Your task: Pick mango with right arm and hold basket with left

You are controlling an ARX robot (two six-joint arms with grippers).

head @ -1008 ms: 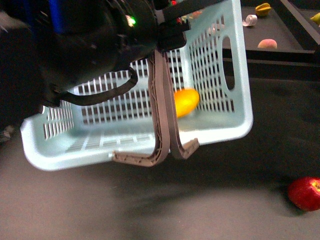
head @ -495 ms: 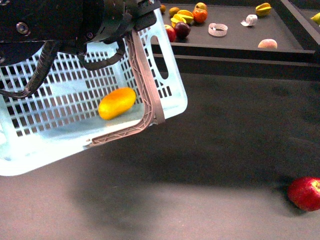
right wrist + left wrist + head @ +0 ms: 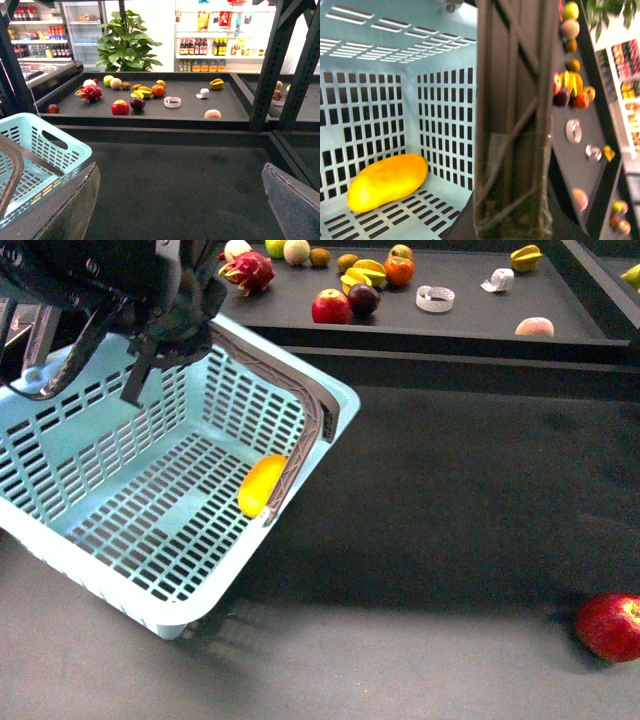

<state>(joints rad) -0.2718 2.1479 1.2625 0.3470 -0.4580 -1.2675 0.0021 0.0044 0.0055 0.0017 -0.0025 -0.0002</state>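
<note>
Left pincer [image 3: 165, 325]: your left arm grips the grey handle [image 3: 305, 415] of the pale blue basket [image 3: 120, 550] — closed on it, basket tilted above the desk [image 3: 430, 540].
Mango [image 3: 261, 484]: you see it inside the basket, lying against the wall under the handle.
Right pincer [image 3: 182, 200]: its jaws stand wide apart, holding nothing — well away from the mango.
Red apple [image 3: 610, 626]: alone on the desk, far from the basket.

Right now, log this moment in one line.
left hand: shut on basket handle | mango: in basket | right hand: open, empty
</note>
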